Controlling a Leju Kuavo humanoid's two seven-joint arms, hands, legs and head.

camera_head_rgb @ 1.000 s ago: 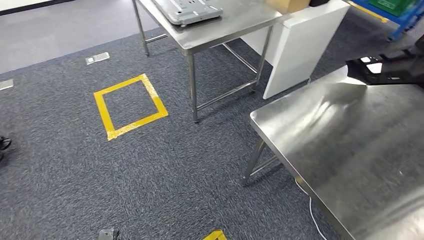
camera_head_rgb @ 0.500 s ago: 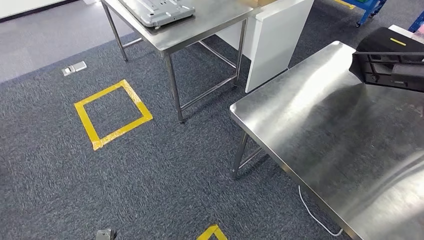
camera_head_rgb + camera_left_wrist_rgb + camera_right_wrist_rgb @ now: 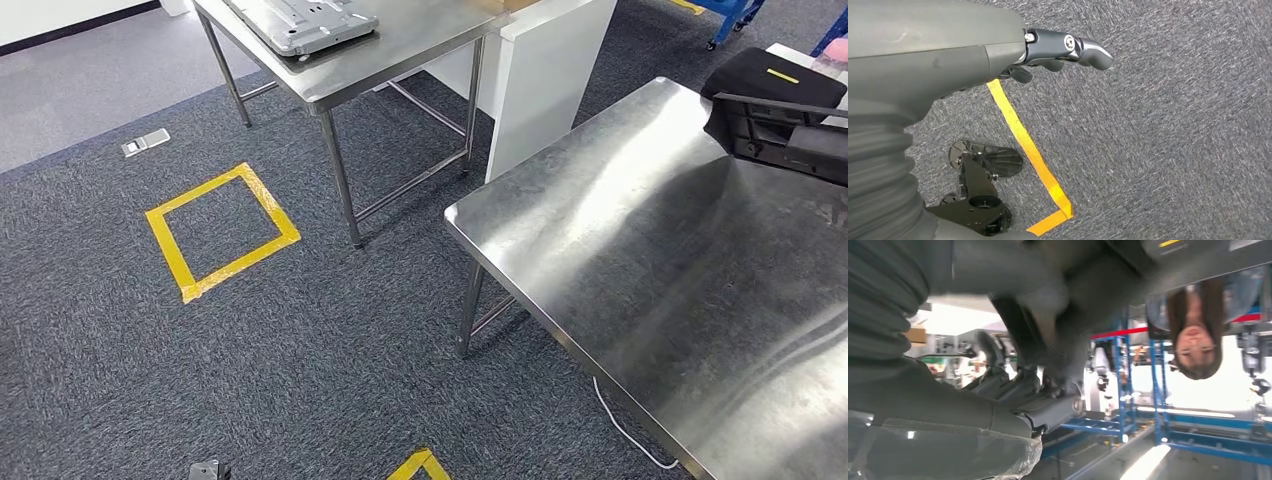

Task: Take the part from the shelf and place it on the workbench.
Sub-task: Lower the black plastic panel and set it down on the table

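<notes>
Steel workbench (image 3: 640, 260) gleaming at the right of the head view, with the dark part (image 3: 775, 125) poised over its far right corner, apparently above the surface and not yet set down. Looks black and angular: an open frame of bars in front of a separate flat piece marked by a short yellow strip. Likely rigid and awkward to balance, judging by the shape.

Carried, it seems, by the right hand (image 3: 1038, 390), blurred in its wrist view and wrapped around dark bars, fingers closed on the load as far as can be made out. Exact grip points too smeared to tell.

Left hand (image 3: 1048, 55) hanging over grey carpet (image 3: 330, 370) beside a strip of yellow tape (image 3: 1023, 140), empty, fingers loosely extended.

Risks from here, as a judgement only: could land half off the far edge if released this close to the corner, then tip to the floor. Could skid on the slick steel if lowered at a tilt. Could twist in the fingers, given a one-handed hold on an open frame. Might also snag a finger in the bars on release and drag the load sideways.

Beyond the bench, a person (image 3: 1195, 340) standing near blue shelving (image 3: 1120, 385); close enough, perhaps, to matter if anything falls.
</notes>
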